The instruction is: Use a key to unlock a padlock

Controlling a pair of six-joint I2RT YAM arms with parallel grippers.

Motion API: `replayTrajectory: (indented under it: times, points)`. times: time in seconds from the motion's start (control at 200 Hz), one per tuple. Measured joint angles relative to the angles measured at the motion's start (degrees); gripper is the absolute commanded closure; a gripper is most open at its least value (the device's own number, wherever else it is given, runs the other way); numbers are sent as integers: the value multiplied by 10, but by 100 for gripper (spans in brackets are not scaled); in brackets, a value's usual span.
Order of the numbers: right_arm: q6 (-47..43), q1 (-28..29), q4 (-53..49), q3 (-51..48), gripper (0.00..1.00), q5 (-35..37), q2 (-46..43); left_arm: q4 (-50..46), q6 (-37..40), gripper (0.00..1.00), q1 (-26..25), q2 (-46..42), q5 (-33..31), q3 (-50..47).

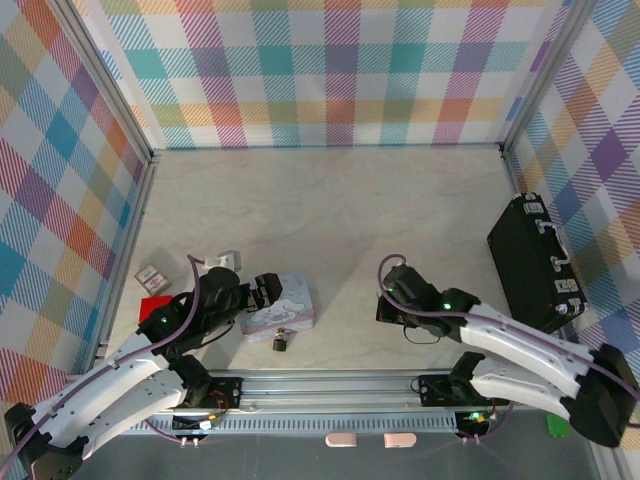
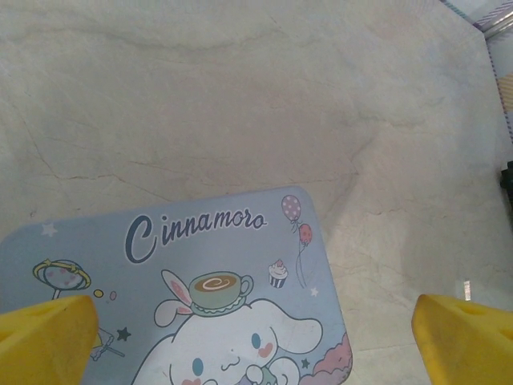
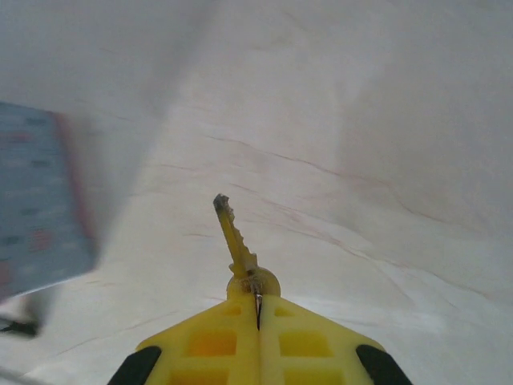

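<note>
Pale marbled table [image 1: 330,210] bears a blue tin [image 1: 285,310], a padlock [image 1: 282,342] just beside it, a black case [image 1: 535,265] at right

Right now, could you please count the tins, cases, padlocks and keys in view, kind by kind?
Tin: 1
Black case: 1
Padlock: 1
Key, held in the right gripper: 1
Total: 4

One padlock [image 1: 282,341], one key [image 3: 234,237], one cartoon tin [image 1: 290,306], one black case [image 1: 535,262], two small items [image 1: 150,275] by the wall, and two hands: left hand [image 2: 256,337], right hand [image 3: 258,303].
</note>
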Motion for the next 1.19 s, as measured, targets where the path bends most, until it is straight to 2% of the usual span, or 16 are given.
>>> replayTrajectory:
  times: [0.175, 0.33, 0.535, 0.69, 0.875, 1.195]
  points:
    - [-68, 7, 83, -44, 100, -29, -87, 21, 5, 3, 0, 15, 22, 9]
    - [-115, 14, 143, -53, 100, -46, -105, 52, 17, 10, 0, 39, 63, 22]
    - [-153, 32, 221, -53, 100, -63, -71, 95, 28, 22, -3, 83, 115, 45]
    - [-170, 50, 262, -50, 100, -70, -32, 122, 30, 28, -26, 115, 138, 63]
    - [-191, 83, 298, -33, 100, -57, 7, 138, 23, 39, -53, 155, 142, 92]
    - [-213, 108, 362, -10, 100, -36, 51, 160, -26, 55, -56, 191, 134, 99]
